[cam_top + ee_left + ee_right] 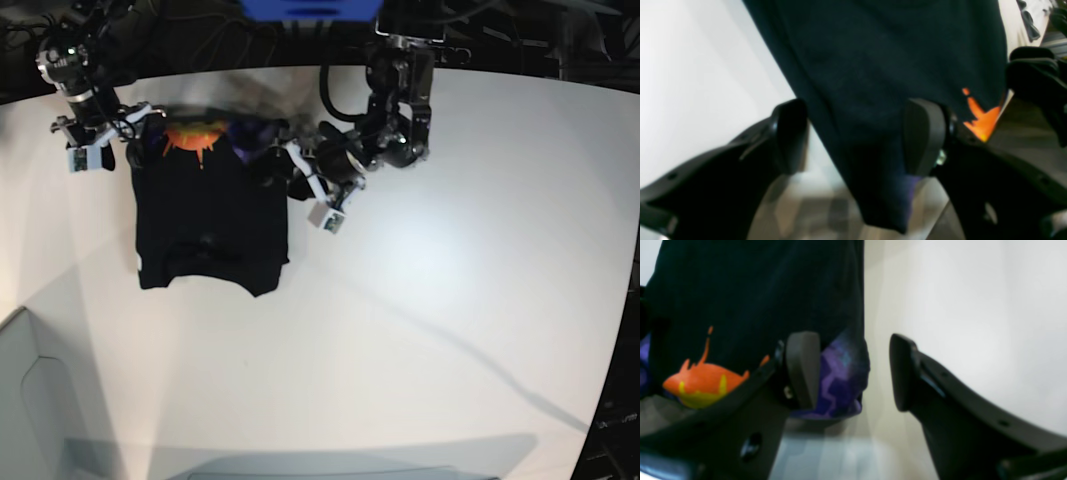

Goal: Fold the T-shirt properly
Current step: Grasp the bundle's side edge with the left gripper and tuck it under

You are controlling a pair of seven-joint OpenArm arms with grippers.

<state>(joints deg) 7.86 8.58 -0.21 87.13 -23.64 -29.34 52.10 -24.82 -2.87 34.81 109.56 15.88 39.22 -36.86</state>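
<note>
My left end effector (857, 136) has matte black curved plastic fingers with flat dark pads and a small silver screw. My right end effector (853, 371) matches, with round holes in its shells. Both black arms carry white blocks and black cables.

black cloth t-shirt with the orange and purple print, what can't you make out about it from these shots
- Black cloth T-shirt, base view: too small and dark to count the folded layers.
- Orange-and-purple print, right wrist view: blurred, partly behind the right gripper finger, so the design is unreadable.
- Left wrist view: the shirt runs off the top edge; the open left gripper covers part of its sides.
</note>
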